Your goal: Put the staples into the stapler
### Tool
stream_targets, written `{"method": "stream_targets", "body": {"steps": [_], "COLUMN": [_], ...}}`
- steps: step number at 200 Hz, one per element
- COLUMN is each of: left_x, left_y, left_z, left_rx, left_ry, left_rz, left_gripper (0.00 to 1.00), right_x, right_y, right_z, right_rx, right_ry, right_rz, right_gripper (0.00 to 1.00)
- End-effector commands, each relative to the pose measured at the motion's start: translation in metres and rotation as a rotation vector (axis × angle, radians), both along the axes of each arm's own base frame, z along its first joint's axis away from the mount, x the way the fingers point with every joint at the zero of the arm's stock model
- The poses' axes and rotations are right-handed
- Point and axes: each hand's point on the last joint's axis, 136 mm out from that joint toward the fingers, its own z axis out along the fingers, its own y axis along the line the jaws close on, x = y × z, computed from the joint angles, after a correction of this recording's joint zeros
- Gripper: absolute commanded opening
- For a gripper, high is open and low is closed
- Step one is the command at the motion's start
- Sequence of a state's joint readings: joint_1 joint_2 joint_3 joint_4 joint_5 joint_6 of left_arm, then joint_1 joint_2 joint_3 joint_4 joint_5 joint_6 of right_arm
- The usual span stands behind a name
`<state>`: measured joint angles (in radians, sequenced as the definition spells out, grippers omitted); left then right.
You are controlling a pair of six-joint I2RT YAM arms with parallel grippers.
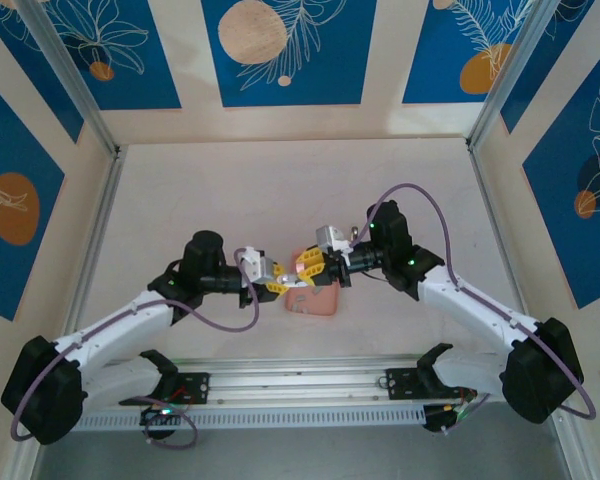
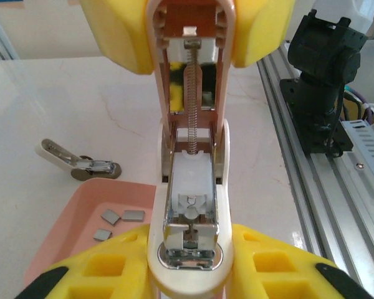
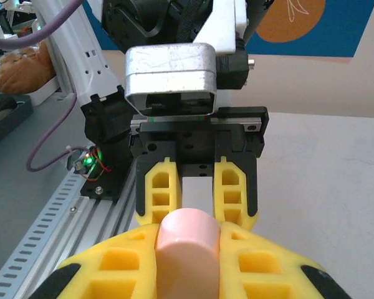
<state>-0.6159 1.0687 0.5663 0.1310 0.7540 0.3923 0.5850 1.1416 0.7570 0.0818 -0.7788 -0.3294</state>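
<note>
Two grippers closed on one opened stapler (image 2: 190, 205): left gripper (image 1: 270, 272) clamped on base, right gripper (image 1: 310, 268) clamped on pink lid end. Spring and magazine exposed. Stapler held over edge of salmon-pink tray (image 2: 68, 230). Small metal tool (image 2: 81, 165) noted on table (image 2: 81, 106) beyond tray. Three staples (image 2: 133, 215) noted loose in tray, left of stapler.

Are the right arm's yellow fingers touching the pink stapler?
Touching. The right wrist view shows the stapler pinched between the yellow fingers of the right gripper, with no gap on either side.
</note>
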Motion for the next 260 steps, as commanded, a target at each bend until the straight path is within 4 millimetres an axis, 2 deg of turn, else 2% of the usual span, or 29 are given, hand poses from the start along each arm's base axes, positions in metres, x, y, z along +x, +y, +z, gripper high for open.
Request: {"method": "stream_targets", "body": {"steps": [1,36,66,99,145,173,210,260], "left_x": [0.005,0.004,0.005,0.001,0.0,0.0,-0.002,-0.004], "left_y": [0.006,0.005,0.002,-0.002,-0.006,-0.009,-0.007,-0.005], "left_z": [-0.021,-0.002,0.024,0.051,0.064,0.06,0.036,0.006], "left_rx": [0.047,0.001,-0.058,-0.111,-0.136,-0.121,-0.057,-0.006], "left_ry": [0.066,0.045,0.006,-0.02,-0.033,-0.018,0.014,0.05], "left_rz": [0.06,0.056,0.058,0.014,-0.007,-0.018,-0.022,-0.01], "left_gripper": [0.36,0.45,0.51,0.51,0.45,0.39,0.27,0.23], "right_x": [-0.004,-0.002,-0.001,0.0,-0.005,-0.004,-0.002,-0.002], "right_y": [-0.004,-0.004,-0.003,0.002,0.01,0.012,0.007,-0.002], "right_z": [0.014,0.002,-0.009,-0.017,-0.023,-0.019,-0.004,0.025], "right_rx": [0.033,-0.018,-0.072,-0.111,-0.139,-0.131,-0.065,0.04], "right_ry": [-0.01,-0.013,-0.026,-0.031,-0.037,-0.043,-0.04,-0.06], "right_rz": [0.0,-0.016,-0.022,-0.019,0.011,0.015,0.007,-0.003], "right_gripper": [0.06,0.05,0.04,0.03,0.03,0.03,0.03,0.03]}}
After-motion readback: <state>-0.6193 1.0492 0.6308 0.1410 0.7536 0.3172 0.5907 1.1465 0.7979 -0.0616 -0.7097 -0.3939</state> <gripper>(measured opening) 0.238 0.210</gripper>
